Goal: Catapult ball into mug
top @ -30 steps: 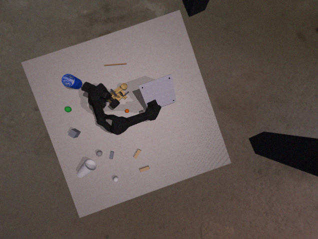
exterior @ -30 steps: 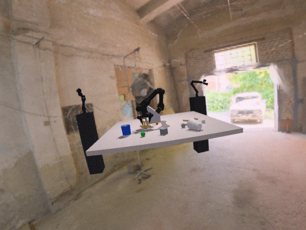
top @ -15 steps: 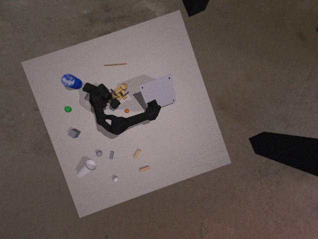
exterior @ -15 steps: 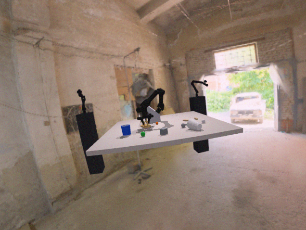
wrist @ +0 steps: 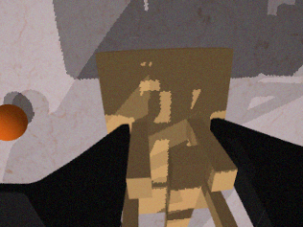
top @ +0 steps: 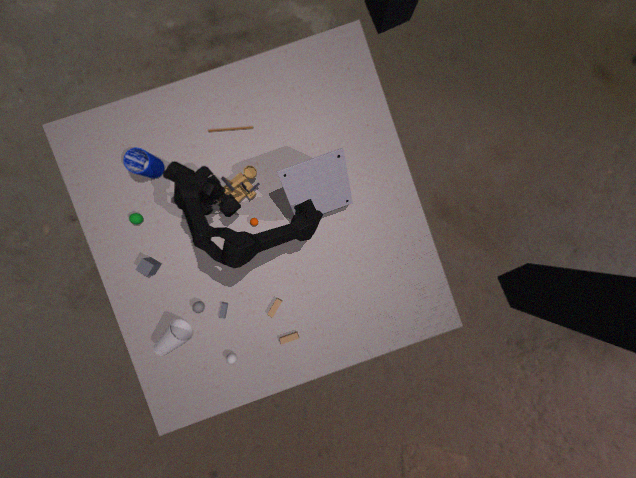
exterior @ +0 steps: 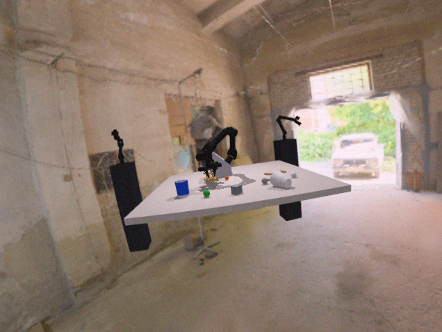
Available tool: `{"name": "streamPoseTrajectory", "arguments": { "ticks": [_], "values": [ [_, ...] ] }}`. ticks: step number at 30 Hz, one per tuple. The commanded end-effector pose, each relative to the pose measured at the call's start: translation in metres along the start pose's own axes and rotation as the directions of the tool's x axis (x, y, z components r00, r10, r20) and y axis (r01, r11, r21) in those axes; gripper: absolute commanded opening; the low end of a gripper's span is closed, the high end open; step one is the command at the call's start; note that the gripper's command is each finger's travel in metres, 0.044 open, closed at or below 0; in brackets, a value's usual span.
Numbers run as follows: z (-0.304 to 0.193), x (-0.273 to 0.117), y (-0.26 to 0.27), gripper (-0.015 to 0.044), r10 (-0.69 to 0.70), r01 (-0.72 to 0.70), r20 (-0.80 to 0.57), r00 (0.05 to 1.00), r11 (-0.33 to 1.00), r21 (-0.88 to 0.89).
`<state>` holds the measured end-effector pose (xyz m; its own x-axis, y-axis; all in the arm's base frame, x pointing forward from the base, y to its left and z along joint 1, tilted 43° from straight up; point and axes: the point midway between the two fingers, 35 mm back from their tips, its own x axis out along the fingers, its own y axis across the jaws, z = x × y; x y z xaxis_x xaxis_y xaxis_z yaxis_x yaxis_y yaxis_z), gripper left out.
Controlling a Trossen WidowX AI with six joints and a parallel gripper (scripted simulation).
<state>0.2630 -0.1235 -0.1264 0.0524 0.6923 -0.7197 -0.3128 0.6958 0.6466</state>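
Note:
The wooden catapult (top: 245,191) (exterior: 210,179) (wrist: 165,58) stands on the table in front of the arm's base. My gripper (top: 226,193) (exterior: 210,172) (wrist: 171,128) is shut on the catapult, with one black finger on each side of its frame. Part of the catapult is hidden by the gripper in the top and exterior views. The orange ball (top: 253,222) (exterior: 226,177) (wrist: 11,123) lies on the table beside the catapult, apart from it and from the fingers. The blue mug (top: 149,167) (exterior: 181,187) stands upright, beyond the gripper from the catapult.
A green ball (top: 136,218) (exterior: 206,193) and a grey block (top: 148,266) (exterior: 236,189) lie near the mug's side of the table. A white cup (top: 172,339) (exterior: 280,180) lies tipped over, with small balls and blocks around it. A thin stick (top: 230,129) lies behind the catapult.

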Motion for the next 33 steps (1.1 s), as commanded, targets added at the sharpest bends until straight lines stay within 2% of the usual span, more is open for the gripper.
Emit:
{"name": "streamPoseTrajectory", "arguments": {
  "ticks": [1,4,16,33],
  "values": [
    [0.004,-0.031,-0.005,0.0,-0.04,0.041,0.019,0.999,0.999,-0.015],
    [0.004,-0.031,-0.005,0.0,-0.04,0.04,0.019,0.999,0.999,0.008],
    [0.004,-0.03,-0.008,0.0,-0.04,0.028,0.021,0.999,0.916,0.401],
    [-0.005,-0.03,-0.03,0.0,-0.04,0.004,0.022,0.999,0.563,0.827]
  ]
}}
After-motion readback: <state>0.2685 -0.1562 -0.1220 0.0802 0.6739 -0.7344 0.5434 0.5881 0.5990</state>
